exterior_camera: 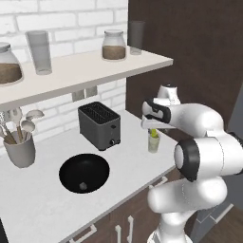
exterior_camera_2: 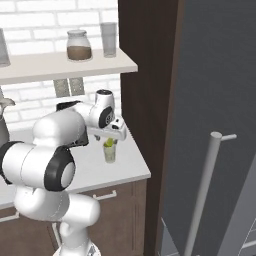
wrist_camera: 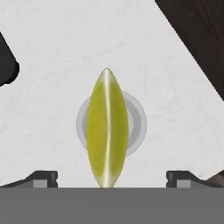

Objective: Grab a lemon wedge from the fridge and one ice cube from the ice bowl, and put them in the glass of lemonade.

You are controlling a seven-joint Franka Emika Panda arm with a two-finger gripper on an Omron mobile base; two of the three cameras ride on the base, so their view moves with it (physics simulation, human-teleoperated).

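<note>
I had the gripper (wrist_camera: 111, 177) right above the glass of lemonade (exterior_camera: 153, 142), its jaws spread wide with nothing clamped. The lemon wedge (wrist_camera: 107, 129) sat between the fingertips, over the glass's mouth. The ice cube (exterior_camera: 83, 186) lay in the ice bowl (exterior_camera: 71, 163) beside the toaster (exterior_camera: 99, 124).

No readable text, label, brand, number or sign appears anywhere. The jars (exterior_camera: 114, 45) on the shelf (exterior_camera: 90, 71) carry no labels, and the toaster (exterior_camera: 99, 125) (its front is plain dark grey) bears no markings.
</note>
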